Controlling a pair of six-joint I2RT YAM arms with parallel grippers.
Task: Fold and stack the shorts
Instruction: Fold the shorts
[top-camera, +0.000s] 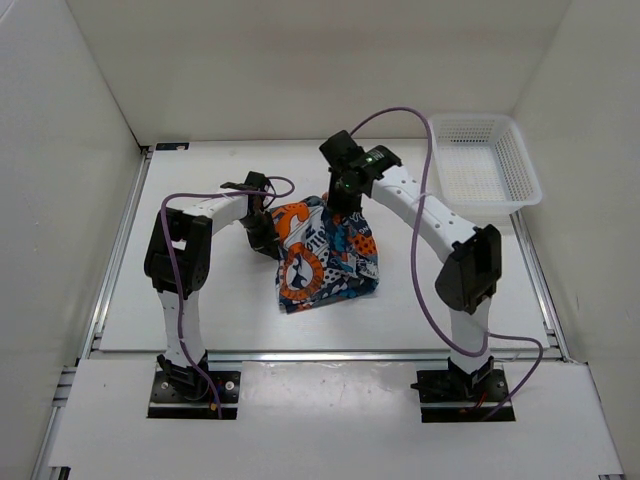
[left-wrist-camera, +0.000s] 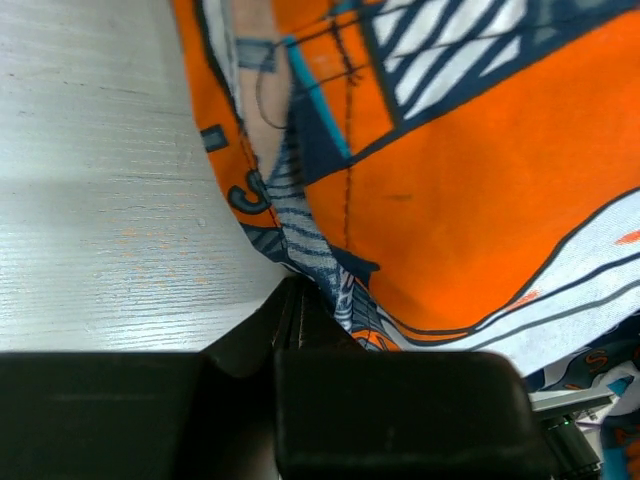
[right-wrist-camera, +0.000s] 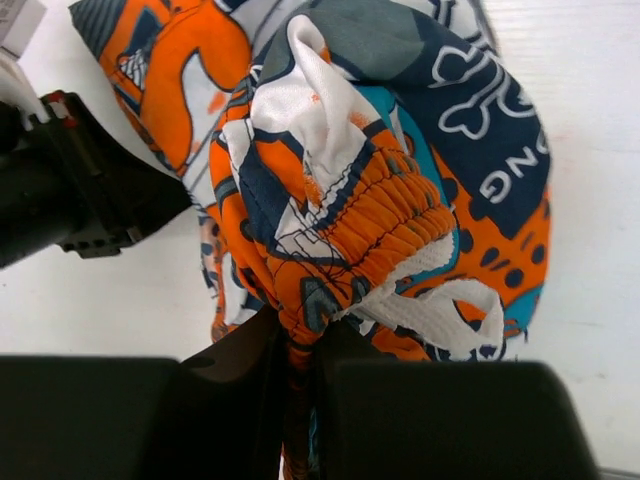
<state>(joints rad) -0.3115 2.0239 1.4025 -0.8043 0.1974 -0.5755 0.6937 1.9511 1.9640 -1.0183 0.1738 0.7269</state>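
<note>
Both left tool (top-camera: 266, 236) and right tool (top-camera: 347, 208) on shorts (top-camera: 325, 258).

One pair of printed shorts (top-camera: 325, 255) lies bunched on one white table (top-camera: 200, 300). Two robot arms stand at the table: one left arm (top-camera: 185, 250) to the left of the shorts and one right arm (top-camera: 440, 230) to their right. There are two grippers, one per arm: the left gripper (top-camera: 262, 232) at the shorts' left edge and the right gripper (top-camera: 345, 210) at their far edge. Two purple cables show, a left cable (top-camera: 178, 325) and a right cable (top-camera: 400, 110). One white mesh basket (top-camera: 520, 185) sits well right of the shorts.
</note>
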